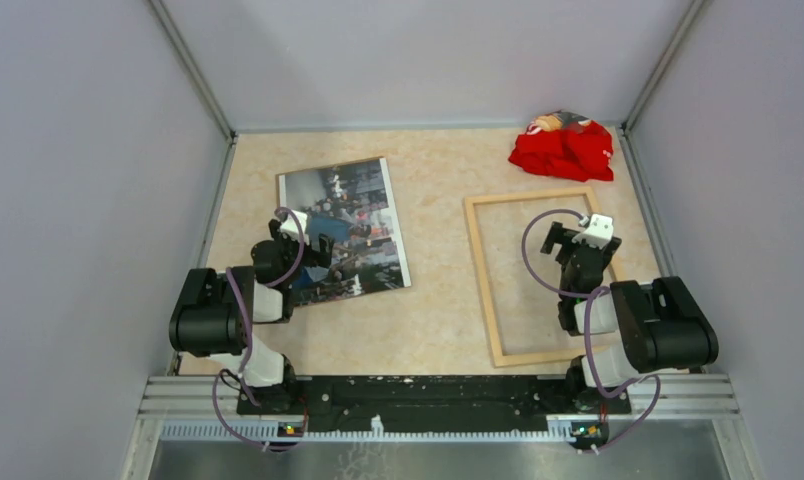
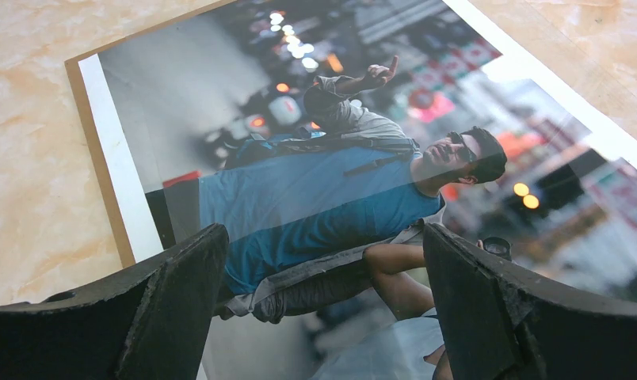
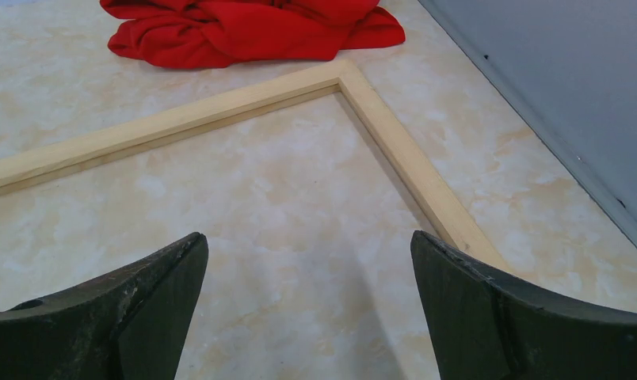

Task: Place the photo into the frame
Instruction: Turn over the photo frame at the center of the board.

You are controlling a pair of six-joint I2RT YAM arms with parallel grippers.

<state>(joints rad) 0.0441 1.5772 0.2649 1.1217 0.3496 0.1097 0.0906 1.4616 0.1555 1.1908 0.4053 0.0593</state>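
2 arms folded low, elbows out to sides. Left arm bent, left gripper angled down, jaws spread wide. Right arm mirrors it, right gripper equally wide, empty.

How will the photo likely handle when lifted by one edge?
The photo is a thin sheet lying flat, so it will probably droop and bend. Its glossy sheen suggests a grip may slip. It sits flush on the brown backing board, so an edge looks hard to get under.
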